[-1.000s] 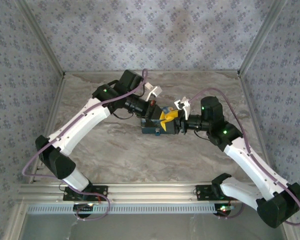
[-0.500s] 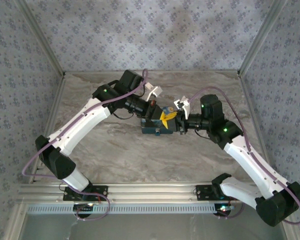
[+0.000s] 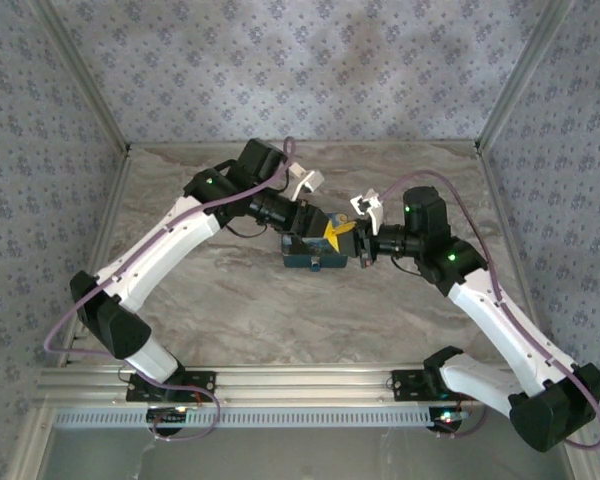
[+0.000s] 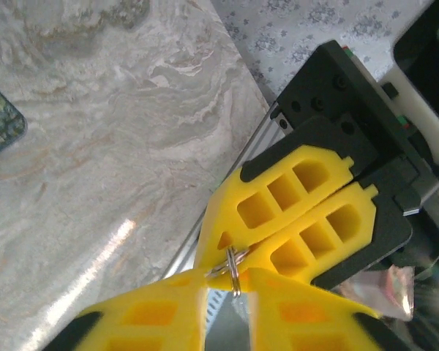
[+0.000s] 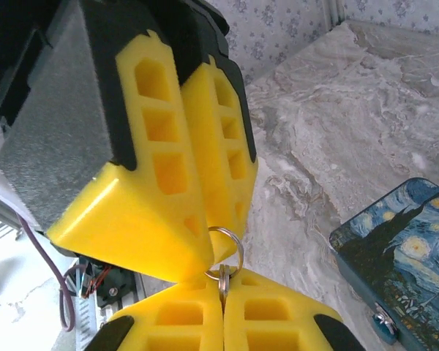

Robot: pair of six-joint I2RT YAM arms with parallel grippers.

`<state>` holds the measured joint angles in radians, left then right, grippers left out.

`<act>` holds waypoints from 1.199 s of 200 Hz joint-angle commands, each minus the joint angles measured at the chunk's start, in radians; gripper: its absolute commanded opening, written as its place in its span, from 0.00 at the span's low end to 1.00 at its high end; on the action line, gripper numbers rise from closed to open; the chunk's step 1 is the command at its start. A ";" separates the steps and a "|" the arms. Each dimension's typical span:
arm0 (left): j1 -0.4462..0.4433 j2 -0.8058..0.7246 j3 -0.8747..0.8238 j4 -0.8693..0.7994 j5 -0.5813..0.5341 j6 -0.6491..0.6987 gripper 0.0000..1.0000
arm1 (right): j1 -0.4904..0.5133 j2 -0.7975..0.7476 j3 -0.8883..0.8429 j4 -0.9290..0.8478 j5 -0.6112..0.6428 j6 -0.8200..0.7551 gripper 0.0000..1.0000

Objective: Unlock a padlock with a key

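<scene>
Right hand (image 5: 221, 287) pinches small silver key ring (image 5: 239, 247); left hand (image 4: 227, 276) slightly spread. Back left straight off, no snagging.

Blue painted tin (image 3: 315, 263) lies flat on marbled desk (image 3: 210, 310); flowered wallpaper (image 3: 310, 70) covers walls around.

Marbled table (image 3: 230, 300) — starry-print box (image 3: 315, 262) lying flat.
</scene>
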<state>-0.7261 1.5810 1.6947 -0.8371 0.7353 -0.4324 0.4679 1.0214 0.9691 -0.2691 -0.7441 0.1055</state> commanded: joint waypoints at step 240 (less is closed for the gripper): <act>-0.036 -0.468 -0.763 1.261 -0.075 -0.322 0.27 | 0.139 -0.114 -0.163 0.620 0.176 0.623 0.06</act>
<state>-0.7559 1.1145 0.9058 0.3740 0.6357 -0.7685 0.5991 0.9333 0.8150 0.2878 -0.5888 0.6968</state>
